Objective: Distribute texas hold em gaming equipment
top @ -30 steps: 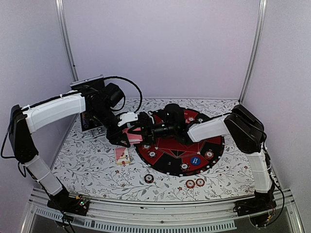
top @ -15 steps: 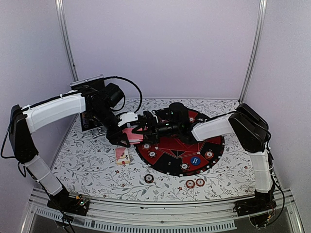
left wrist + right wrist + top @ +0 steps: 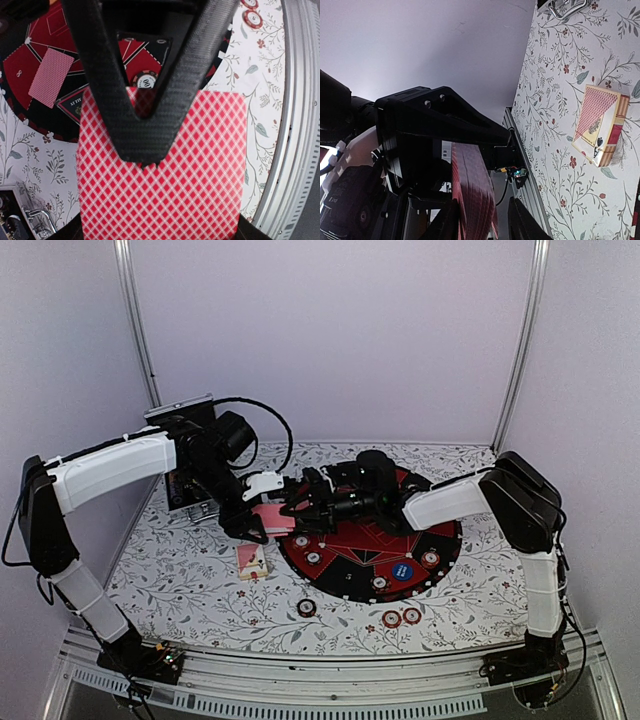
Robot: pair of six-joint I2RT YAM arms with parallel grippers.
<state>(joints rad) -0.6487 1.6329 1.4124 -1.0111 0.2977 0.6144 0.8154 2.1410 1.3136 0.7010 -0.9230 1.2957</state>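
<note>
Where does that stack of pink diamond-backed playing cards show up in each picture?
Top external: the pink diamond-backed card stack sits left of centre.
Left wrist: fills the lower middle.
Right wrist: edge-on, bottom centre.
Shared landmark: the white floral tablecloth.

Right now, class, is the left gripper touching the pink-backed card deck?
Touching. In the left wrist view the left gripper holds the card deck by its side edges.

The deck of cards point(image 3: 165, 175) sits in the left pincer point(image 3: 262, 523), over the left rim of the round mat point(image 3: 345, 595). The right pincer point(image 3: 300, 502) is just to its right, straddling the deck's edge. On the table point(image 3: 180, 590), a card box point(image 3: 252, 560) lies nearer than the left pincer and a case point(image 3: 178, 490) stands behind it. Three chips point(image 3: 306, 608) lie nearer still, off the mat.
</note>
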